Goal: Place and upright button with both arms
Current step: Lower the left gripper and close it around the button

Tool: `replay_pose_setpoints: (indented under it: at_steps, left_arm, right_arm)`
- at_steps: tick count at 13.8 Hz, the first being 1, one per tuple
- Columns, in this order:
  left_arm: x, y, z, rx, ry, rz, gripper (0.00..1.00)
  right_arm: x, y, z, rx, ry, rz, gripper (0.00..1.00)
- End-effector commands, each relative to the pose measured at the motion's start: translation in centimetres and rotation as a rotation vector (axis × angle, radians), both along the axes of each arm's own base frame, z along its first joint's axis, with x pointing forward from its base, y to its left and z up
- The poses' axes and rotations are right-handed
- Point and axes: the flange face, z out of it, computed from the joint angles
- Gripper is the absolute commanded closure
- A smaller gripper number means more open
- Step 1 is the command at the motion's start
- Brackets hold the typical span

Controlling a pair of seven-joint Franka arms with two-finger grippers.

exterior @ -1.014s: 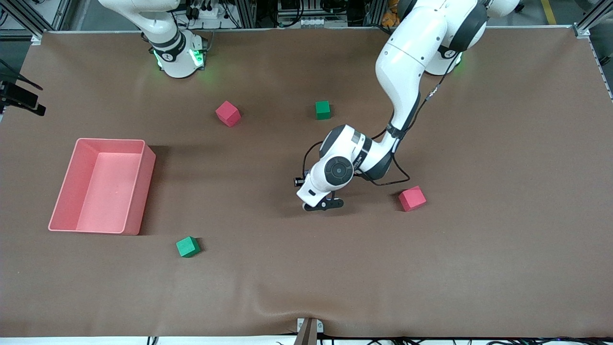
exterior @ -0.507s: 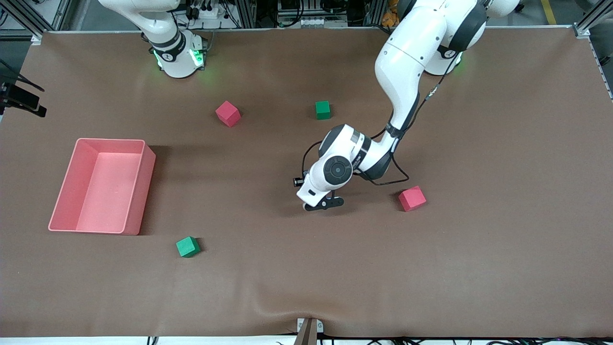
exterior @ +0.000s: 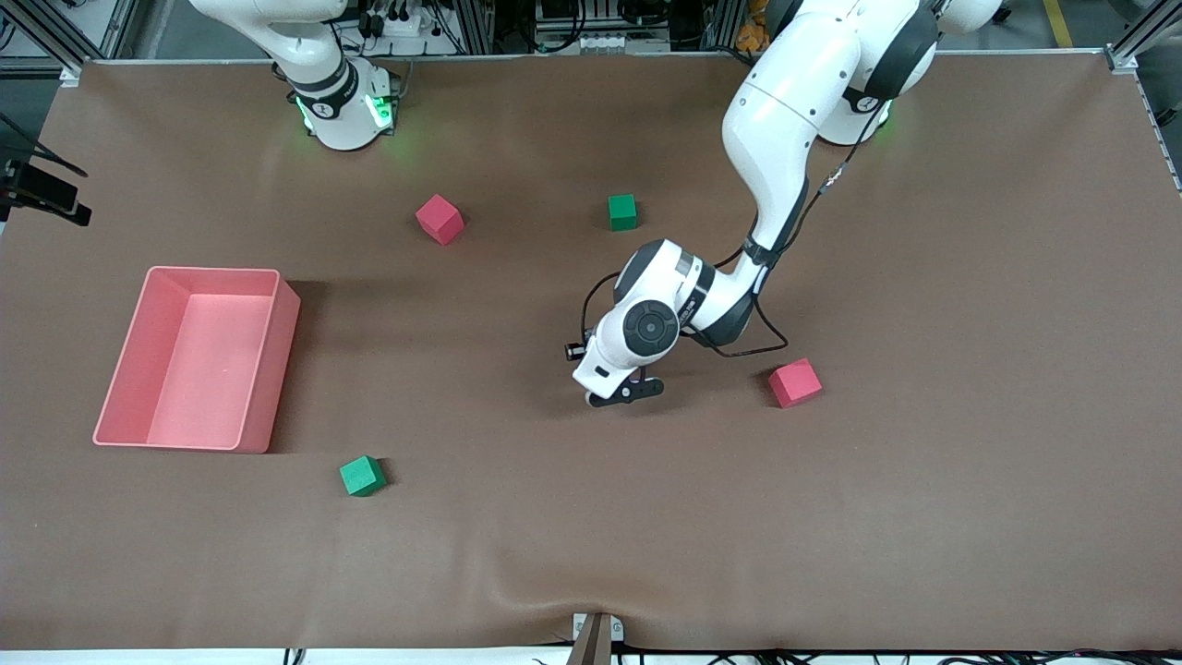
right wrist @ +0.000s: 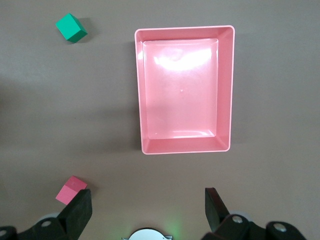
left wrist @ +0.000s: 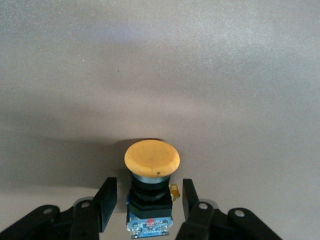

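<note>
Brown worktop (exterior: 923,508), mid area: orange-capped push-button (left wrist: 151,159) lies on its side betw left pincer (left wrist: 148,206) fingers, which flank its black body w/ slim gaps, likely for steadying. Right pincer (right wrist: 148,210) wide, empty, waiting above pink bin (right wrist: 227,90)

Bare mat all round the left gripper (left wrist: 145,207) but for the button between its fingers; red cube (exterior: 795,382) nearby, toward the left arm's end.
</note>
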Motion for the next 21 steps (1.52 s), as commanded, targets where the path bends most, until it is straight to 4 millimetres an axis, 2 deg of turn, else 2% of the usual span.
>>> replay_pose_setpoints:
  at_steps: [1, 3, 7, 8, 12, 14, 17, 19, 21]
  left_arm:
    - [0.0, -0.5, -0.3, 0.005, -0.007, 0.018, 0.51]
    - [0.0, -0.5, -0.3, 0.005, -0.008, 0.017, 0.59]
    - [0.1, -0.5, 0.3, 0.003, -0.016, 0.005, 0.95]
    - [0.1, -0.4, 0.7, 0.004, -0.015, 0.003, 1.00]
    - [0.9, 0.0, 3.0, 0.001, -0.042, 0.000, 1.00]
    - [0.9, -0.5, 5.2, 0.010, -0.087, -0.025, 0.99]
    - [1.2, 0.3, 8.7, 0.021, -0.120, 0.024, 1.00]
    - [1.4, 0.4, 9.5, 0.088, -0.167, 0.075, 1.00]
    - [0.3, -0.9, 10.1, 0.181, -0.264, 0.048, 1.00]
  right_arm:
    - [-0.8, -0.5, 0.1, -0.014, 0.003, 0.002, 0.00]
    - [-0.7, -0.8, 0.1, -0.008, -0.006, -0.005, 0.00]
    - [-0.5, -0.7, 0.0, -0.007, -0.014, -0.003, 0.00]
    - [-0.5, -0.7, 0.0, -0.006, -0.010, -0.003, 0.00]
    - [-0.5, -0.8, 0.0, -0.006, -0.011, -0.005, 0.00]
    - [-0.5, -0.8, 0.0, -0.006, -0.010, -0.005, 0.00]
    - [-0.4, -0.8, -0.1, -0.006, -0.010, -0.005, 0.00]
    - [-0.4, -0.9, -0.1, -0.006, -0.010, -0.006, 0.00]
    - [-0.4, -1.1, -0.2, -0.007, -0.010, -0.012, 0.00]
